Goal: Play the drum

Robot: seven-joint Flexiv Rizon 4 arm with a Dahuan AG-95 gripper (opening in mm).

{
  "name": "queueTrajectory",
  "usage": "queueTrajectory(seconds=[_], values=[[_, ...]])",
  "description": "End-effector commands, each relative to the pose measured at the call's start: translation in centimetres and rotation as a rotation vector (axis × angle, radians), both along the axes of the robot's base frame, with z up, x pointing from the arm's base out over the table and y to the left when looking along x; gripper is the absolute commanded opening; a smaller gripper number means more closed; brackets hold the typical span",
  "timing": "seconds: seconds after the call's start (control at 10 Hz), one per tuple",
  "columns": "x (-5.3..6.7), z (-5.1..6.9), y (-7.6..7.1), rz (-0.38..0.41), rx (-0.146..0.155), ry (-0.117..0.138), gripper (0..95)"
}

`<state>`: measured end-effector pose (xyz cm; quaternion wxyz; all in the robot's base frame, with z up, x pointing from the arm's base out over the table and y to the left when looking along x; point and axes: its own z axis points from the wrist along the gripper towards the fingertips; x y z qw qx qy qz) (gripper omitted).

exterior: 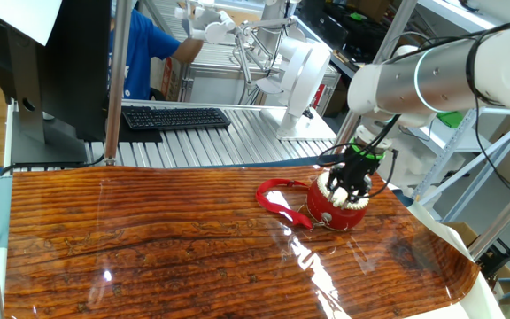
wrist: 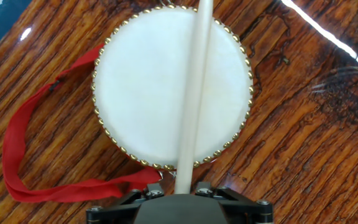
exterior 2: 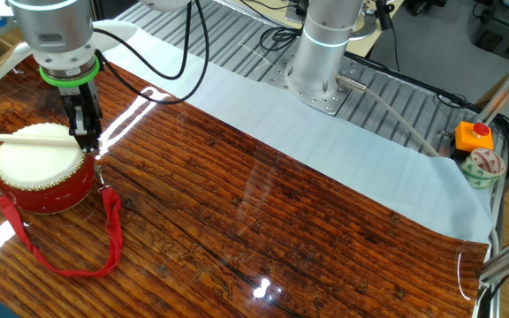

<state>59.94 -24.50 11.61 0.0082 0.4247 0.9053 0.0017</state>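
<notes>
The small red drum (exterior 2: 47, 185) with a cream-white head (wrist: 169, 81) stands on the wooden table; it also shows in both fixed views (exterior: 335, 206). Its red ribbon strap (exterior 2: 78, 252) trails on the wood, also in the hand view (wrist: 23, 155). My gripper (wrist: 183, 188) is shut on a pale wooden drumstick (wrist: 192, 93), which lies across the drum head. In the other fixed view the gripper (exterior 2: 85, 132) is at the drum's right rim and the drumstick (exterior 2: 29, 138) reaches left over the head. In one fixed view the gripper (exterior: 351, 182) hovers just over the drum.
The wooden table (exterior: 149, 248) has a white sheet (exterior 2: 325, 150) along one edge. The arm's base (exterior 2: 325, 53) stands on a metal roller surface. A keyboard (exterior: 175, 116) and a person in blue (exterior: 144, 53) are behind. An orange button box (exterior 2: 474, 137) sits far right.
</notes>
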Motion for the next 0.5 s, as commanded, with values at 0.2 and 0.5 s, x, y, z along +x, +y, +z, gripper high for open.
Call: queueTrajectory(seconds=[0.2,0.5], values=[[0.06,-0.01,0.06,-0.001,0.000,0.001,19.0],[0.07,-0.02,0.06,0.006,0.011,0.001,0.0]])
